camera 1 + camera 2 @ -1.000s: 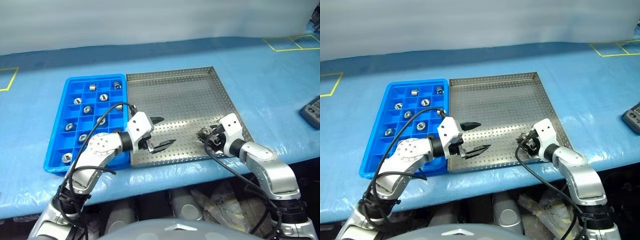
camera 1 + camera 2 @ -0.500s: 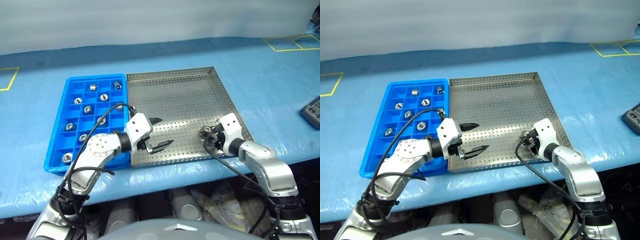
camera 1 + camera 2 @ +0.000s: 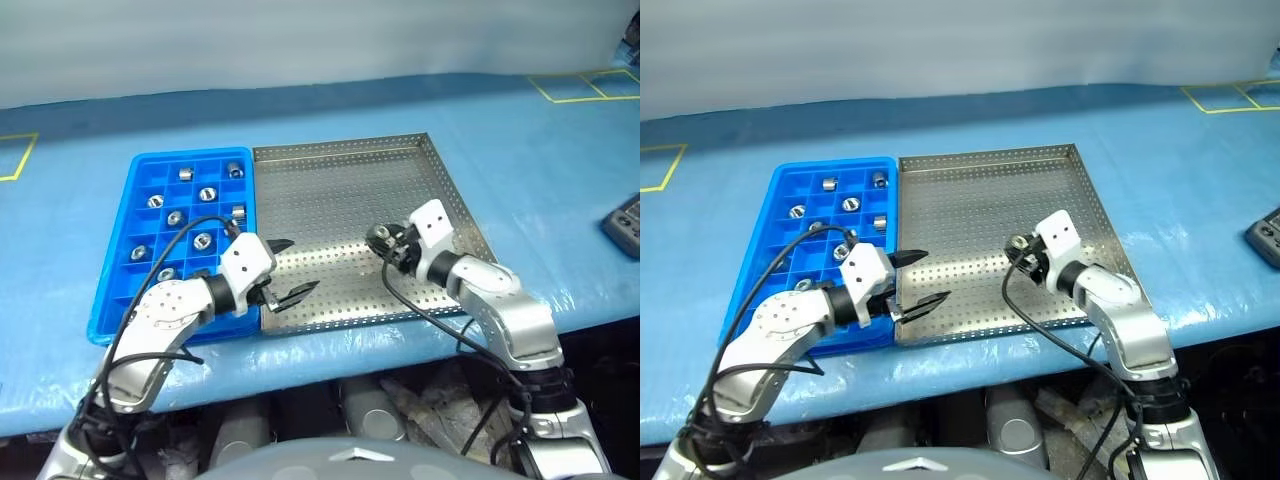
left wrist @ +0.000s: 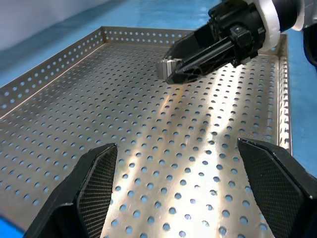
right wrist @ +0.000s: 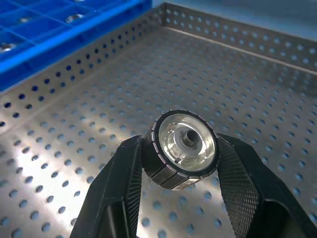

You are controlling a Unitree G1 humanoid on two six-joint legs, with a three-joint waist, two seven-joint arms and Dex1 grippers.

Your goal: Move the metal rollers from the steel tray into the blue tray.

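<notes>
The right gripper (image 5: 181,163) is clamped on one metal roller (image 5: 182,147) above the steel tray (image 3: 350,190). The left gripper (image 3: 285,270) has its fingers apart beside the blue tray (image 3: 140,215), where other rollers (image 3: 207,194) lie in cells.

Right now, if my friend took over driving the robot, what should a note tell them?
Right gripper: fingers shut on one small shiny silver metal roller, held above the large perforated steel tray.
Left gripper: fingers open, holding nothing, over the steel tray's near left part beside the bright blue plastic grid tray.
Done: about ten rollers sit in blue tray cells, one per cell.
Left: carry the held roller over and drop it into a free cell. I see no other roller lying loose on the steel tray, so this looks like the last one.
</notes>
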